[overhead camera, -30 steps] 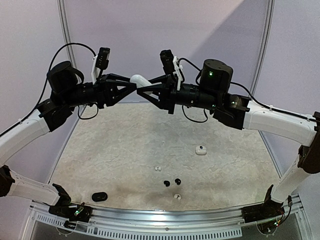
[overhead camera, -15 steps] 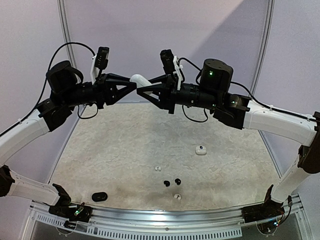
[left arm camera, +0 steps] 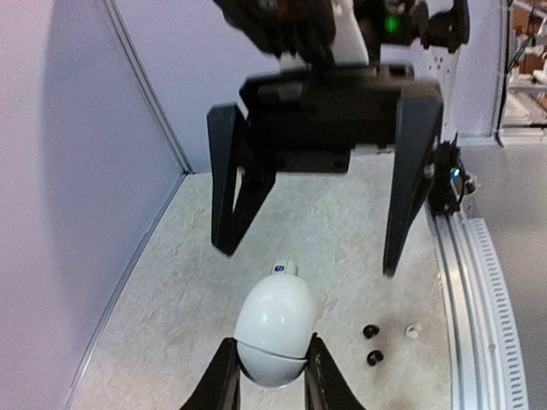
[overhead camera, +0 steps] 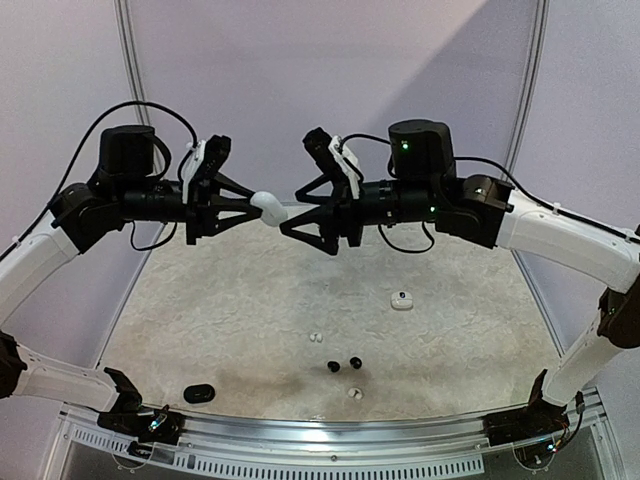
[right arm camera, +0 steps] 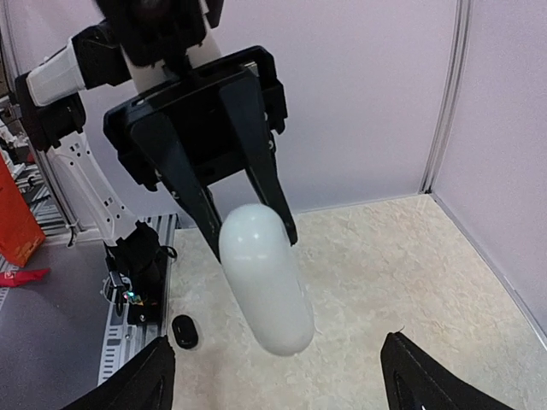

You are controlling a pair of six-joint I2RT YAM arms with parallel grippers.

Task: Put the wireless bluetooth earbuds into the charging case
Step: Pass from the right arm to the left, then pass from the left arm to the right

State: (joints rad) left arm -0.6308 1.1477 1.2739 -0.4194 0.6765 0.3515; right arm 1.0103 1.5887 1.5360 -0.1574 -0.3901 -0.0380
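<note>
A white egg-shaped charging case (overhead camera: 268,207) hangs high over the table, its lid closed along a visible seam. My left gripper (overhead camera: 257,205) is shut on its lower half (left arm camera: 275,329), one finger (left arm camera: 224,376) on each side. My right gripper (overhead camera: 292,212) faces it from the right with its jaws wide open, and the case (right arm camera: 265,282) hangs between its fingers (right arm camera: 402,367) without touching them. Two black earbuds (overhead camera: 333,367) (overhead camera: 355,362) and two white earbuds (overhead camera: 315,337) (overhead camera: 353,393) lie on the table below. In the left wrist view the black earbuds (left arm camera: 370,330) sit beside a white earbud (left arm camera: 412,330).
A small white case (overhead camera: 402,300) lies right of centre on the mottled table (overhead camera: 230,300). A black oval case (overhead camera: 200,392) rests near the front left edge, close to the metal rail (overhead camera: 330,430). Pale walls stand close behind and at both sides.
My right gripper has opened and let go of the white case, which both grippers held before. Both arms have dropped slightly, and the case now sits lower in the left gripper.
</note>
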